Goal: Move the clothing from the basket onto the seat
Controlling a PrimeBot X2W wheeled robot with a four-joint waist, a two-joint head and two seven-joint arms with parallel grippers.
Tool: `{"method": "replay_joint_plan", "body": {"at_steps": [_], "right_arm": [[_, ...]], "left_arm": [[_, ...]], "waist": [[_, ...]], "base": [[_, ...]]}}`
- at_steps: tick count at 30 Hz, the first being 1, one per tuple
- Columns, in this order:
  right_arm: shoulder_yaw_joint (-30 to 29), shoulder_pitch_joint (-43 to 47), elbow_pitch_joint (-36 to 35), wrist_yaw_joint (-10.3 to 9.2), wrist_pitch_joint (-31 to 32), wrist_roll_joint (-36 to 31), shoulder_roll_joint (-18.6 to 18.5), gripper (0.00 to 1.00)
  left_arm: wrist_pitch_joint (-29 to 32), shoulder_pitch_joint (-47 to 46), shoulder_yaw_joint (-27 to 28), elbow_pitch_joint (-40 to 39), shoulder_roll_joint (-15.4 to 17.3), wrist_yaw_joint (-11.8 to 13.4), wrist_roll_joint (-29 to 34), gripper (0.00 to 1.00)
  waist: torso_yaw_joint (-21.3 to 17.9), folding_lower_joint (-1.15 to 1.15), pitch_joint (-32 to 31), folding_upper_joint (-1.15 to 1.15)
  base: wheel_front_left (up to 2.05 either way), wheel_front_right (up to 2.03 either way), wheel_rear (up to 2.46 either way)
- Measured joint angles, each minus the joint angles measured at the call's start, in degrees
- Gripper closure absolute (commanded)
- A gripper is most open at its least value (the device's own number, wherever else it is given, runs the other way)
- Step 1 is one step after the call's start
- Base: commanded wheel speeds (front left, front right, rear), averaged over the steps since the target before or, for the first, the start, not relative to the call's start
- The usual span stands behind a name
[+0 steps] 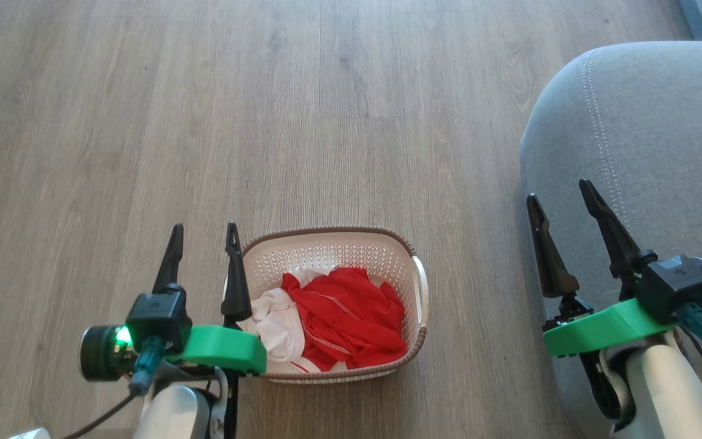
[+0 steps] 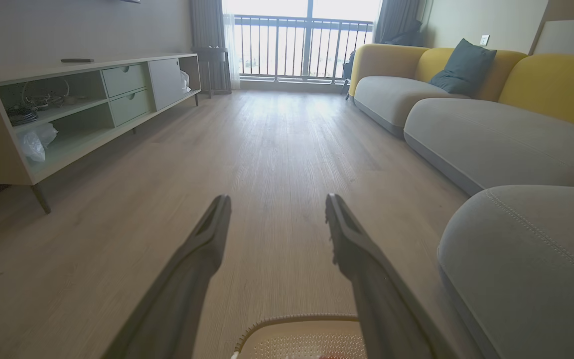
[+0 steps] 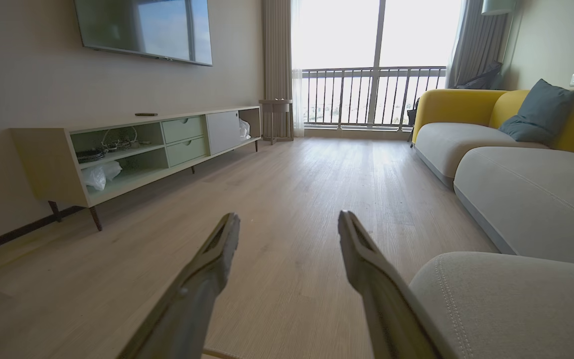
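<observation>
At six o'clock, soft red-and-white clothing [image 1: 345,317] sits in the cream plastic basket [image 1: 326,231]. Both the left tool [image 1: 203,227] and the right tool [image 1: 557,190] are spread wide and empty. Nothing is picked up yet, so the likely next job is to reach down and grab.

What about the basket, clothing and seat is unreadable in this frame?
Garment count: head view, clothing bunched in the basket, lower layers buried.
Basket's left handle: head view, behind the left end effector.
Seat's extent: head view, cut by the right edge, partly behind the right end effector.

Jaws of right gripper [image 3: 288,217] spread apart above wood floor [image 3: 292,169]. Grey seat [image 3: 506,304] at 4 o'clock. Media cabinet [image 3: 132,154] at 9 o'clock. Balcony window [image 3: 366,65] at 12 o'clock.
</observation>
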Motion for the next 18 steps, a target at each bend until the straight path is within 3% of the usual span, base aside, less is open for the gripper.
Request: {"method": "replay_joint_plan", "body": {"at_steps": [5,9,18], "right_arm": [[-0.31,0.00,0.10,0.00,0.00,-0.01,-0.07,0.00],[-0.67,0.01,0.90,0.00,0.00,-0.45,-0.08,0.00],[-2.18,0.00,1.36,0.00,0.01,-0.52,0.03,0.00]], "left_arm": [[0.00,0.01,-1.19,1.35,0.00,-0.15,-0.56,0.00],[0.00,0.01,-1.21,2.16,0.00,-2.57,-1.43,0.00],[0.00,-0.01,-0.96,2.90,0.00,-3.61,-1.59,0.00]], "waist": [[0.12,0.00,-0.26,0.00],[0.17,0.00,-0.52,0.00],[-0.19,0.00,-0.34,0.00]], "base": [[0.00,0.00,0.00],[0.00,0.00,0.00],[0.00,0.00,0.00]]}}
